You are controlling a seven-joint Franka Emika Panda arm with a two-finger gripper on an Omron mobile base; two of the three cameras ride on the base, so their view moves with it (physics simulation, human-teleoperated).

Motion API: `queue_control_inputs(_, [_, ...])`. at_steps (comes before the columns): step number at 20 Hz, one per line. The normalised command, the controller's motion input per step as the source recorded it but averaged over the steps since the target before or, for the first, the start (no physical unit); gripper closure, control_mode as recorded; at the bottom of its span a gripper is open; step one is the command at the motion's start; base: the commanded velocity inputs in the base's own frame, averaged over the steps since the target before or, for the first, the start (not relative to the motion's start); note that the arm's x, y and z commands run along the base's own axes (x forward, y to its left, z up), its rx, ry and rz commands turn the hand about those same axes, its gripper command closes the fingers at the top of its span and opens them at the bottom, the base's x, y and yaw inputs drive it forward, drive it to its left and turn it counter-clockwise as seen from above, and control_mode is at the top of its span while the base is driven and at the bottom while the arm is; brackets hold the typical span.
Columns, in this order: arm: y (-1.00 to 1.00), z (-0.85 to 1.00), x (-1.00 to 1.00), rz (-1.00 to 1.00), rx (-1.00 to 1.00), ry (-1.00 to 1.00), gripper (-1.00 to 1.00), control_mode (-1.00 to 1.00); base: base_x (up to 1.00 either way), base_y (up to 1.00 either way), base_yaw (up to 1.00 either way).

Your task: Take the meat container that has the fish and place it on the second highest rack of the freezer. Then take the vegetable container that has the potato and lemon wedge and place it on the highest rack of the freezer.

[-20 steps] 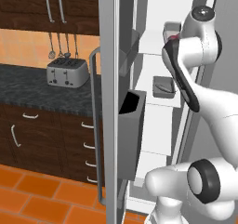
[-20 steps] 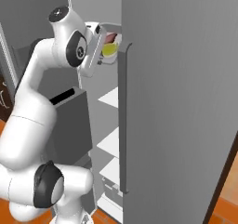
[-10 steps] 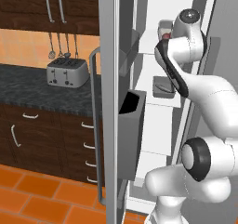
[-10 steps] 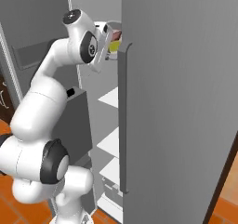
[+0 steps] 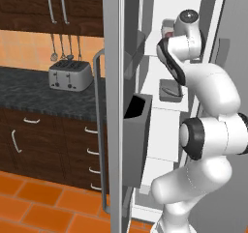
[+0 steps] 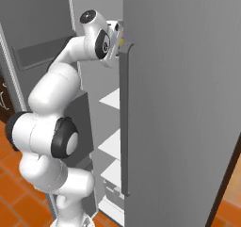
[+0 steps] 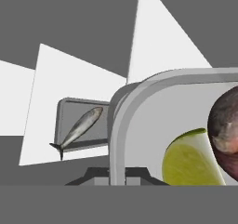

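Gripper clamped on the vegetable container (image 7: 139, 125) holding lemon wedge (image 7: 190, 160) and potato (image 7: 227, 130), up inside the freezer (image 6: 188, 103); fish (image 7: 79, 128) tray sits below, beyond it.

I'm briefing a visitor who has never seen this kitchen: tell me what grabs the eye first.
The white arm reaches high into the open freezer. Close before the hand, a grey container holds a yellow lemon wedge beside a reddish potato. Beyond, a silvery fish lies in its own tray on a white shelf.
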Motion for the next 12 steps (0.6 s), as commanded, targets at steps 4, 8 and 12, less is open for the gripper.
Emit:
queue_control_inputs(4, [-0.2, -0.31, 0.54, 0.0, 0.0, 0.0, 1.0, -1.0, 0.0, 0.0, 0.0])
queue_control_inputs(8, [-0.31, -0.36, 0.37, 0.0, 0.0, 0.0, 1.0, -1.0, 0.0, 0.0, 0.0])
queue_control_inputs(12, [-0.22, -0.25, 0.14, 0.0, 0.0, 0.0, 1.0, -1.0, 0.0, 0.0, 0.0])
